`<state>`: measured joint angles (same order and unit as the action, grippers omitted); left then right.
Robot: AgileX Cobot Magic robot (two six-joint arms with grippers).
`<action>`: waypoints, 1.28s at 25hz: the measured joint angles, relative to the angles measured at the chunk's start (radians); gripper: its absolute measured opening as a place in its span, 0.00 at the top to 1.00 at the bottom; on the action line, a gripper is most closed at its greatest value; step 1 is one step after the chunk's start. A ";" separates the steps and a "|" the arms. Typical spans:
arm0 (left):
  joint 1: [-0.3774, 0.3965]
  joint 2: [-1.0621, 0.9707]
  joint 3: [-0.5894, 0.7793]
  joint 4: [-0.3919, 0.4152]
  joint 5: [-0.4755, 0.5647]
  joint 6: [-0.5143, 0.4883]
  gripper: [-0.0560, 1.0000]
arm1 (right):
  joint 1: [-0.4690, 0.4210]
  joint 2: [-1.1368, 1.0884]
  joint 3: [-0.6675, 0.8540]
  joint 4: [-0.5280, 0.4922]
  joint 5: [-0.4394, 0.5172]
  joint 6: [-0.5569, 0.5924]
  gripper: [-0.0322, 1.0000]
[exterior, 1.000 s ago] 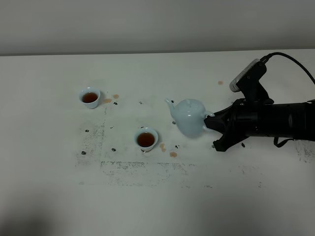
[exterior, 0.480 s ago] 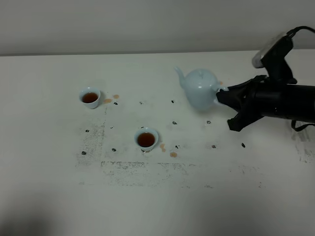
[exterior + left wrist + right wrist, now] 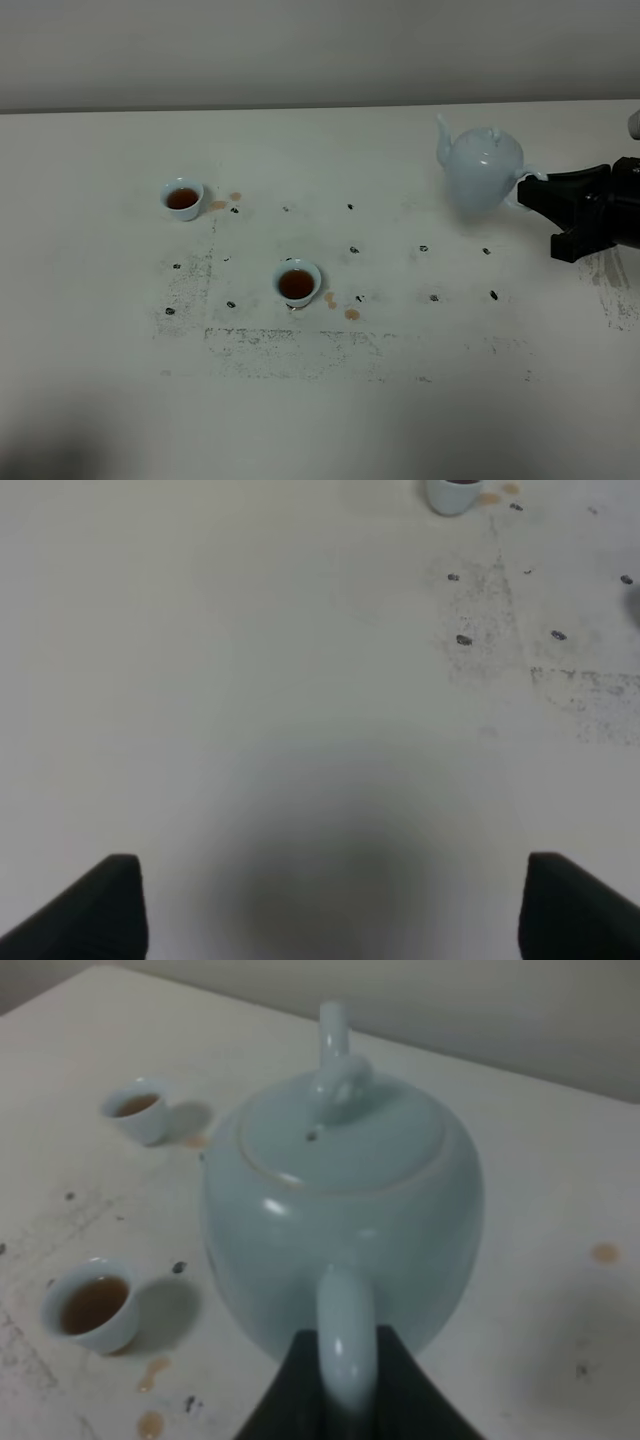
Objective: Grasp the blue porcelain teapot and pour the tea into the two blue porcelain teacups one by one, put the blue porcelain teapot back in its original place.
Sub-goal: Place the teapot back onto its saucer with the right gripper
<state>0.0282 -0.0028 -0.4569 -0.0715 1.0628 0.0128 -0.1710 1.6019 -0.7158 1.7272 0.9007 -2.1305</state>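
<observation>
The blue porcelain teapot hangs upright above the table at the right, spout pointing left. My right gripper is shut on its loop handle; in the right wrist view the jaws clamp the handle of the teapot. Two blue porcelain teacups hold reddish-brown tea: one far left, one nearer the middle. Both also show in the right wrist view. My left gripper is open over bare table; one teacup's base shows at the frame edge.
Brown tea drops lie by the middle cup and by the far cup. Dark specks and smudged grey marks dot the white table. A wall runs along the table's far edge.
My right gripper has carried the teapot up and to the right, away from the middle cup toward the table's right side. The cups have not moved.
</observation>
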 joint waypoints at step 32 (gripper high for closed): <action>0.000 0.000 0.000 0.000 0.000 0.000 0.26 | 0.022 -0.049 -0.122 -0.093 0.052 0.236 0.93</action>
<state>0.0282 -0.0028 -0.4569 -0.0715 1.0628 0.0128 -0.1487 1.5530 -0.8377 1.6345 0.9530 -1.8948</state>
